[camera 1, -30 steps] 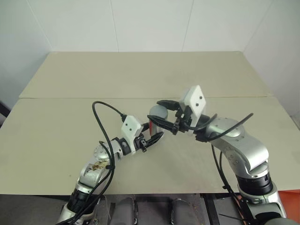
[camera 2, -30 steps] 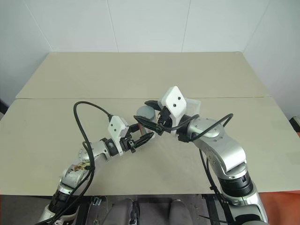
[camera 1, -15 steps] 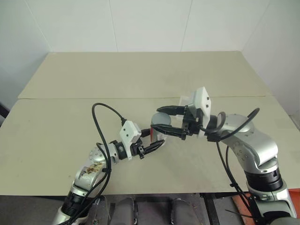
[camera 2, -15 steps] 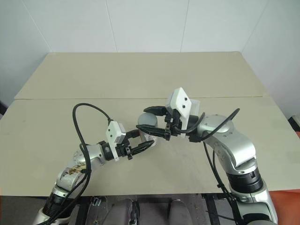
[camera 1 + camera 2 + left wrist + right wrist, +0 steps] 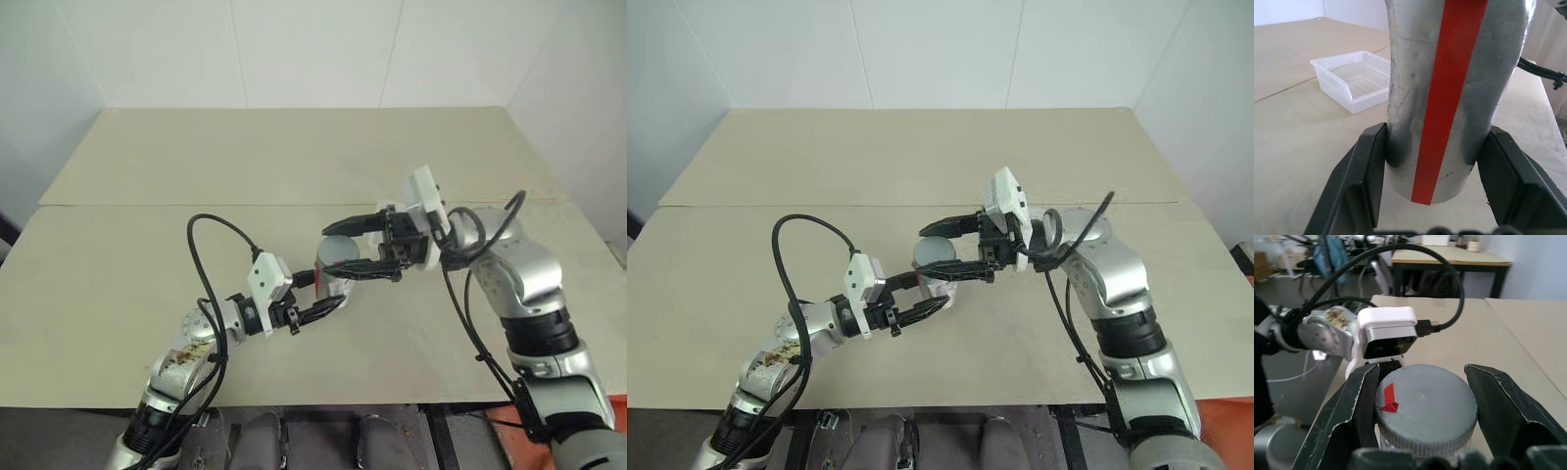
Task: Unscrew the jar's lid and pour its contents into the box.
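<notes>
Jar was held above desk. We saw left gripper squeezing jar, right gripper squeezing grey lid. Box sat nearby.

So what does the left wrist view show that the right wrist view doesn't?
Left wrist view alone: the box of clear plastic on the table, and the long red stripe down the jar, gripped low by the left gripper.
Right wrist view alone: the grey lid with a small red mark, between the fingers of the right gripper.
Shared: the jar and the beige table.
</notes>
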You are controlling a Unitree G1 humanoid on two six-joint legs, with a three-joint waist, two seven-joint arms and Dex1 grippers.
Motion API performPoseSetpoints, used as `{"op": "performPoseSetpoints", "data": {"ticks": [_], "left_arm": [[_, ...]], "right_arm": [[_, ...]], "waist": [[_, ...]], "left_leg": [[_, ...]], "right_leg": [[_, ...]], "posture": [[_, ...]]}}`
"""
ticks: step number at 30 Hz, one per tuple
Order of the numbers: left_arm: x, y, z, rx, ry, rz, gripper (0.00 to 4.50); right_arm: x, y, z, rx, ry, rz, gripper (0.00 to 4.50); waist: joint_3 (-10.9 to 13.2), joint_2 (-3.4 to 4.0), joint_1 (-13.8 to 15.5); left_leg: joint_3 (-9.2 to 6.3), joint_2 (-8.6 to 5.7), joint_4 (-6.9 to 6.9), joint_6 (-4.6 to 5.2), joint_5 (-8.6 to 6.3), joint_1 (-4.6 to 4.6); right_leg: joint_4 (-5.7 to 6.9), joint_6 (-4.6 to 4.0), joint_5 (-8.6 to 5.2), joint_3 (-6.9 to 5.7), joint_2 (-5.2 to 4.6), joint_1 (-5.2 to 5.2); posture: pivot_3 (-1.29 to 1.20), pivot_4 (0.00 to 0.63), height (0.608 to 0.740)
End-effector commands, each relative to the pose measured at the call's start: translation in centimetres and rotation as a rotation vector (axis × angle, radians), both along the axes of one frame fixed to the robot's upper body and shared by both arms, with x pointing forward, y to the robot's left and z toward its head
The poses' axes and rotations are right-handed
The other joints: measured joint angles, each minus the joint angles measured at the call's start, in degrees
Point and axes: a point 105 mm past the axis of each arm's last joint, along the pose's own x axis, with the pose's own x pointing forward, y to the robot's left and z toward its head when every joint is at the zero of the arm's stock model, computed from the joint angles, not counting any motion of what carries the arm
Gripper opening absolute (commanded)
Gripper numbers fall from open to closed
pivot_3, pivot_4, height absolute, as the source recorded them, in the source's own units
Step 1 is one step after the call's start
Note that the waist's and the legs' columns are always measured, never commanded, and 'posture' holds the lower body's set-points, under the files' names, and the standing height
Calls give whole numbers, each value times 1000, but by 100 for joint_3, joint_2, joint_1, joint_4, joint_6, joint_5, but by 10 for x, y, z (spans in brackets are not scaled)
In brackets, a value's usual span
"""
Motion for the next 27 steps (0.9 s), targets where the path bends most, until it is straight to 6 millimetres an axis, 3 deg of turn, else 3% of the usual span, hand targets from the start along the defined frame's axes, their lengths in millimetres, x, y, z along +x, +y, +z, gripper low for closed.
{"op": "performPoseSetpoints", "data": {"ticks": [1,12,27], "left_arm": [[-7,-3,15,-28,-70,-31,2429],[-7,-4,16,-32,-75,-28,2429],[-9,-5,15,-25,-74,-36,2429]], "right_arm": [[4,0,6,-15,-54,63,2772],[17,7,13,-44,-67,253,2772],[22,17,17,-83,-71,348,2772]], "waist": [[0,0,0],[1,2,-8],[2,3,-45]], "left_leg": [[0,0,0,0,0,1],[2,1,0,-3,2,0],[3,5,-1,-4,2,-1]], "right_leg": [[0,0,0,-1,0,0],[3,-1,0,0,0,-3],[4,-2,1,-1,-2,-8]], "posture": [[0,150,740],[0,150,740],[0,150,740]]}}
